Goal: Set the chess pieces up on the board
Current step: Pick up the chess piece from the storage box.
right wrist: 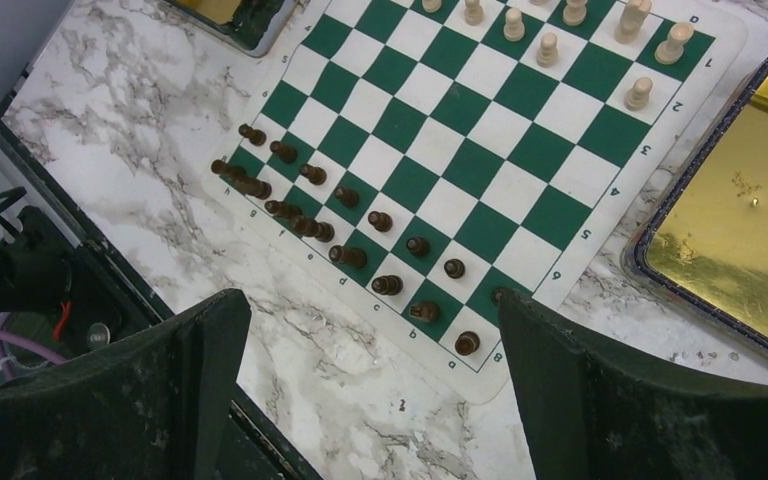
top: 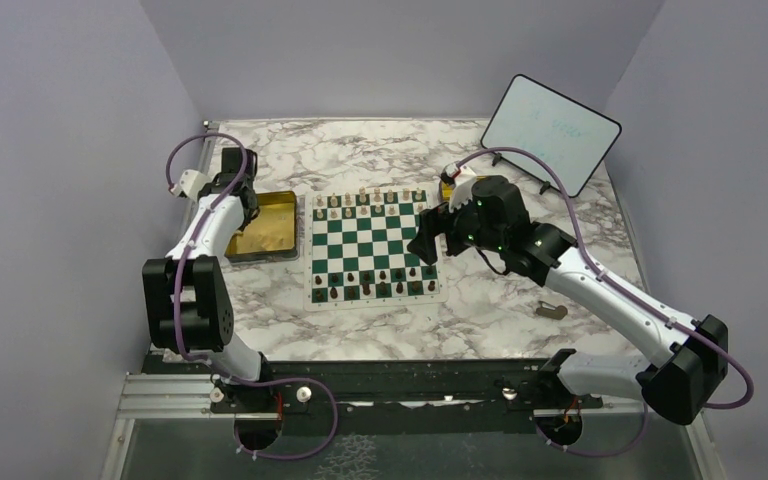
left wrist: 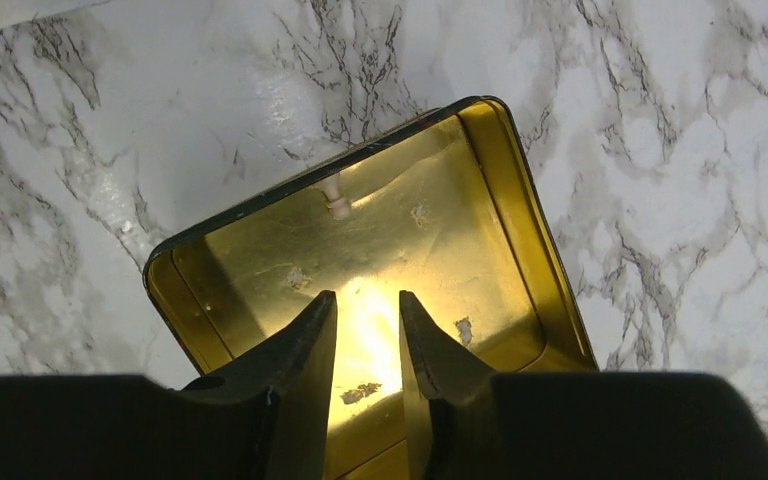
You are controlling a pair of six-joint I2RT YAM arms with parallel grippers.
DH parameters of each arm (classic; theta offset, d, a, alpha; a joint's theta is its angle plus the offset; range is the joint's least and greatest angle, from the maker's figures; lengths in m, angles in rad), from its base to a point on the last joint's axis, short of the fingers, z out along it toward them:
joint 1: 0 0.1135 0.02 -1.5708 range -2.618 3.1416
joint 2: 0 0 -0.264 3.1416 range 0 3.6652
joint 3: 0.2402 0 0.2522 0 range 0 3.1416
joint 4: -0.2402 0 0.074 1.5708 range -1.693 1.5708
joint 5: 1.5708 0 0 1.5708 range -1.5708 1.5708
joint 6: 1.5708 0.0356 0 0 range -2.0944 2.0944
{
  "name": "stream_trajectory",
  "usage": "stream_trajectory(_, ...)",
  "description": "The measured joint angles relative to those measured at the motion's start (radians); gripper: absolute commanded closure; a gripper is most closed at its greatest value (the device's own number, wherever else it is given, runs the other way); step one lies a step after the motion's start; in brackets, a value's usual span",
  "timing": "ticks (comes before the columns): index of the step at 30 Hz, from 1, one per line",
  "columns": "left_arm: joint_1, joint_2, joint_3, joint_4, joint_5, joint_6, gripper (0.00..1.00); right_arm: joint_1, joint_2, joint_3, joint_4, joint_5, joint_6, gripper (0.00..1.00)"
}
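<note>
The green and white board [top: 370, 245] lies mid-table. Dark brown pieces [top: 370, 283] fill its two near rows and cream pieces [top: 365, 203] stand in its two far rows. My left gripper [left wrist: 368, 305] hangs over the left gold tray [left wrist: 480, 230], its jaws a little apart and empty. One cream piece [left wrist: 338, 197] lies against that tray's left wall. My right gripper [right wrist: 370, 300] is wide open and empty, above the board's right edge. Dark pieces [right wrist: 380, 220] and cream pieces [right wrist: 550, 45] show below it.
A second gold tray [right wrist: 750, 230] sits right of the board, mostly hidden by the right arm in the top view. A tilted whiteboard [top: 550, 130] stands at the back right. A small tan object [top: 552, 310] lies on the marble at the near right.
</note>
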State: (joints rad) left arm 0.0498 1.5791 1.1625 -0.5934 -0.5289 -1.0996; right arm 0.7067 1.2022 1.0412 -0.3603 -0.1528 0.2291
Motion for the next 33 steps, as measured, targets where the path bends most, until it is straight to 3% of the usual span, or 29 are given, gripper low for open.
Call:
stream_trajectory(8, 0.0, 0.015, -0.008, -0.021, -0.049, -0.182, 0.7, 0.0, 0.002, 0.001, 0.0, 0.0, -0.006, 0.0)
stream_trajectory(18, 0.0, 0.176, -0.005, -0.012, -0.067, -0.224, 0.62, 0.0, -0.004, 0.001, 0.0, 0.002, -0.012, 0.0)
stream_trajectory(33, 0.0, 0.274, 0.022, 0.031, -0.109, -0.198, 0.63, 0.0, -0.004, -0.01, 0.001, 0.022, -0.015, 0.0)
